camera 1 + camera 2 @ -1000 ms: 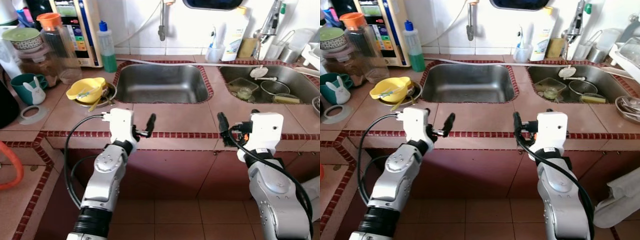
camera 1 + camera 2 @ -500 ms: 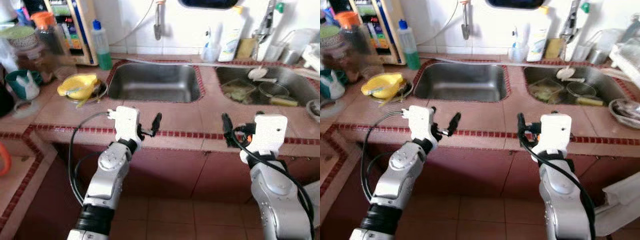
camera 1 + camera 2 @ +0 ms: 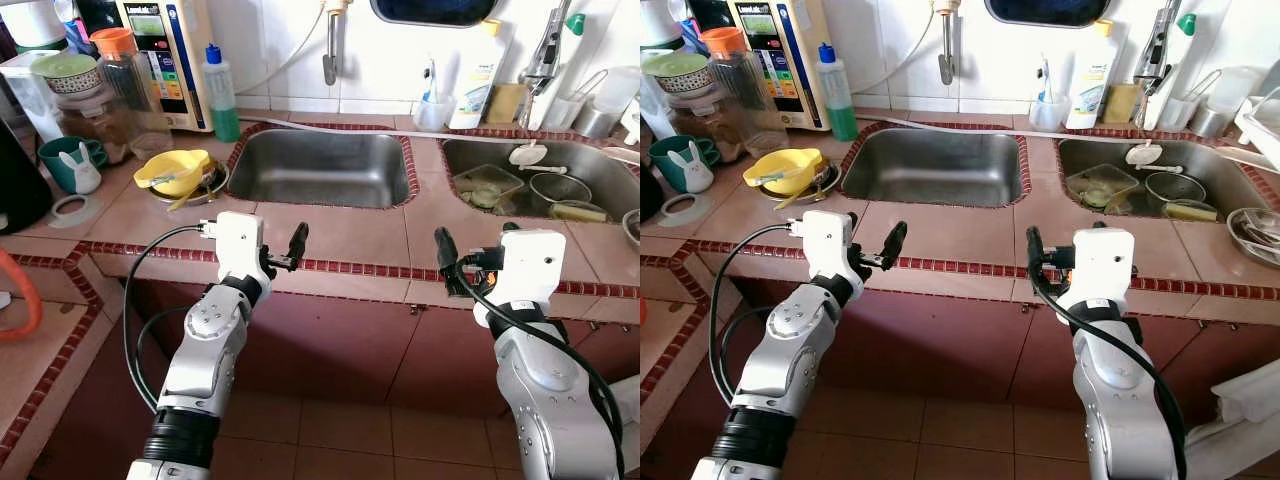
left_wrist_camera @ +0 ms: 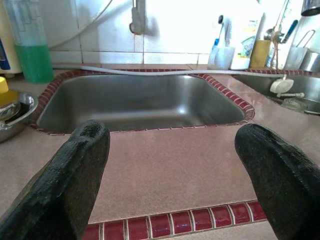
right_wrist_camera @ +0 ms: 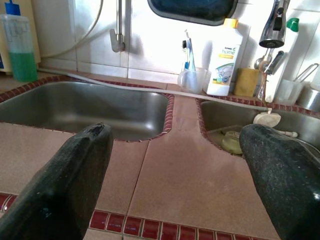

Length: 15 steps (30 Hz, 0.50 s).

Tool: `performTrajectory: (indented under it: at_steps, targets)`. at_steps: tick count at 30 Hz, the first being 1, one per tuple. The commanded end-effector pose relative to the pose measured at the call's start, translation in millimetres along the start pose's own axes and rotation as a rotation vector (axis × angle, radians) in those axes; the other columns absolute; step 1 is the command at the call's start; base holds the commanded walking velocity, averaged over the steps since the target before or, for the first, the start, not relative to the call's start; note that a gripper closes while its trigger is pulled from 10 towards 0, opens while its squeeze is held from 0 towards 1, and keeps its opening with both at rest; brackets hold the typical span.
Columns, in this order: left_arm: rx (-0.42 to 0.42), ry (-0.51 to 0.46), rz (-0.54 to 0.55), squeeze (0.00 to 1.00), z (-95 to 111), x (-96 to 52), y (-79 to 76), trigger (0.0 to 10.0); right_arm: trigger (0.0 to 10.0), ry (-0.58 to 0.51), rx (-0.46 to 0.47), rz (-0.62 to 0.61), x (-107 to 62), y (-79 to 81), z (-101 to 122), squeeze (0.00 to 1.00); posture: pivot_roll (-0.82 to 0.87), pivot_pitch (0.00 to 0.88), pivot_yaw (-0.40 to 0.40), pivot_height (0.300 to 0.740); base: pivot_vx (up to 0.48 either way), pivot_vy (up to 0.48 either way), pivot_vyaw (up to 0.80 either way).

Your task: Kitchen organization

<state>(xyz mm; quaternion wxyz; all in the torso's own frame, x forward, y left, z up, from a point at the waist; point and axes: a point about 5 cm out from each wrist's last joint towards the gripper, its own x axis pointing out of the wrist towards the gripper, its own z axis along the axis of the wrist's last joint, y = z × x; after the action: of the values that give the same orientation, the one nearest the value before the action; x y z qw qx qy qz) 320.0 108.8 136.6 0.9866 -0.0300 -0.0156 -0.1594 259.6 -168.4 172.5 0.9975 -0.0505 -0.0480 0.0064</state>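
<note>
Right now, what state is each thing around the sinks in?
left claw: open, holding nothing
right claw: open, holding nothing
left sink: empty
right sink: holds dishes
yellow bowl: upright, utensil inside
green soap bottle: upright, capped

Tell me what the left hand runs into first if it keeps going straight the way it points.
Probably nothing at first: the left hand, open, points over bare counter toward the empty left sink. Beyond lies the tiled back wall; depth is unclear.
</note>
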Motion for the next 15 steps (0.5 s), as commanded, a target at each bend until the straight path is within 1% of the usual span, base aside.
performTrajectory:
  at_steps: [1, 5, 8, 15]
  targets:
    - [0.008, -0.013, -0.012, 0.0, 4.4, 2.0, 2.6, 10.0, 10.0, -0.024, 0.0, -0.007, -0.2, 0.3, 4.7, 0.0, 0.02, 0.0, 0.025, 0.74, 0.0, 0.0, 0.0]
    - [-0.003, -0.014, -0.015, 0.0, 4.9, 2.0, 3.4, 10.0, 10.0, -0.026, -0.001, -0.005, -0.6, 1.0, 5.1, 0.0, 0.02, 0.0, 0.026, 0.74, 0.0, 0.0, 0.0]
    - [-0.018, -0.018, -0.025, 0.0, 6.5, 2.7, 1.0, 10.0, 10.0, -0.03, -0.001, -0.006, -0.6, 1.0, 5.7, 0.0, 0.02, 0.0, 0.028, 0.74, 0.0, 0.0, 0.0]
    - [-0.023, -0.031, -0.048, 0.0, 8.9, 2.5, -1.7, 10.0, 10.0, -0.045, -0.009, -0.004, -1.4, 1.1, 8.0, 0.0, 0.02, 0.0, 0.031, 0.74, 0.293, 0.0, 0.0]
